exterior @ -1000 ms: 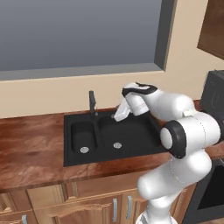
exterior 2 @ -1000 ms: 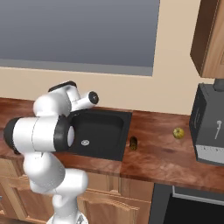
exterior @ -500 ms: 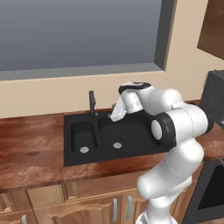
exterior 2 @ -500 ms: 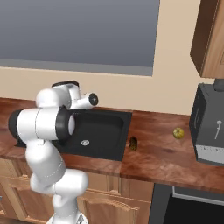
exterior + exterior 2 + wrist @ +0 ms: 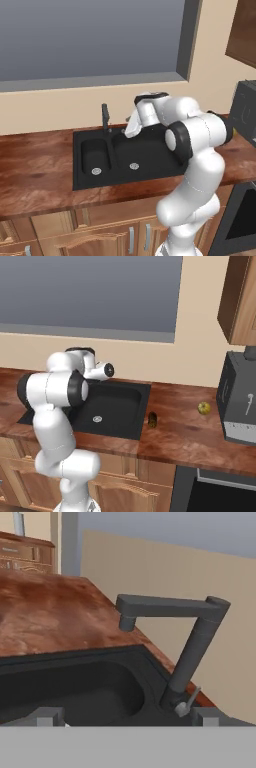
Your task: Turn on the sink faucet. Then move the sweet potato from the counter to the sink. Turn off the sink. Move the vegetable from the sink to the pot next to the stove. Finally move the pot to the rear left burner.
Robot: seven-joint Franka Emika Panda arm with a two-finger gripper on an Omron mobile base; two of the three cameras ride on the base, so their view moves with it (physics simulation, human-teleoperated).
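The dark faucet (image 5: 192,649) stands at the back rim of the black sink (image 5: 150,162), with its spout (image 5: 165,607) reaching over the basin and no water coming from it. A small grey lever (image 5: 189,703) sticks out at the faucet's base. My gripper (image 5: 130,132) hangs over the sink just right of the faucet (image 5: 105,118), tilted toward it. Its two fingertips (image 5: 47,716) stand wide apart, open and empty, with the lever close to the right-hand tip. The brownish sweet potato (image 5: 152,419) lies on the wooden counter just right of the sink (image 5: 120,406).
A small yellow-green item (image 5: 203,407) lies further right on the counter, beside a dark grey appliance (image 5: 239,398). The wall and window sill (image 5: 95,82) run close behind the faucet. A dark oven front (image 5: 220,493) sits below the counter at the right.
The hand has swung left over the sink toward the faucet, and the elbow has folded further in front of the basin. The gripper has stayed open. The sweet potato has not moved.
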